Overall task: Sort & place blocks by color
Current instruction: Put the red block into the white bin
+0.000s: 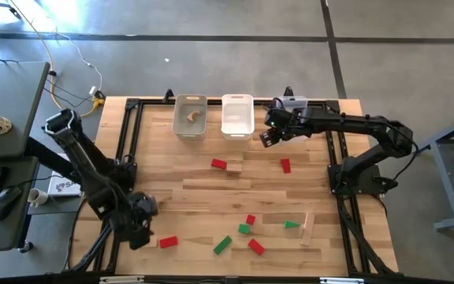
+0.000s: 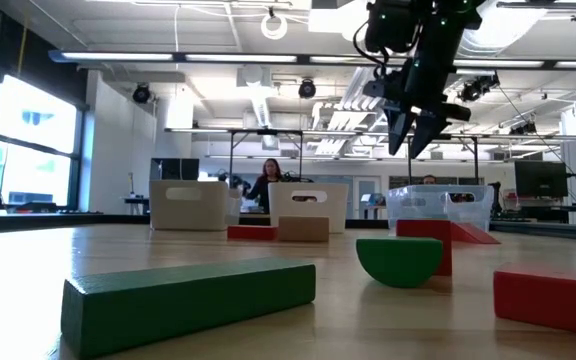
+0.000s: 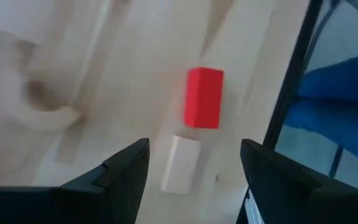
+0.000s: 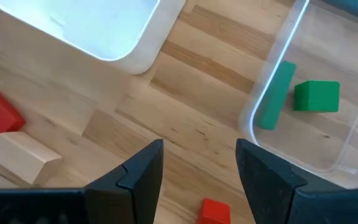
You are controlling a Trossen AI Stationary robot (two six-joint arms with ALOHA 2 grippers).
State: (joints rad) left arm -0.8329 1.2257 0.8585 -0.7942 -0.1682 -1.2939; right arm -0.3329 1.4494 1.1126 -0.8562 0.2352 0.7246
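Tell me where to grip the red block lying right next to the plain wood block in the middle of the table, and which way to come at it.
Come straight down on the red block and close across its short width, at mid-length. It lies flat, and the plain wood block sits against one end, so gripping end to end would likely catch that neighbour. The long sides look clear. The right gripper, open near the bins, is the closer one.

Two bins (image 1: 190, 116) stand side by side at the tabletop's (image 1: 195, 189) far edge, with a third (image 4: 328, 93) just right of them. Blocks (image 1: 247, 229) lie scattered nearer the front.
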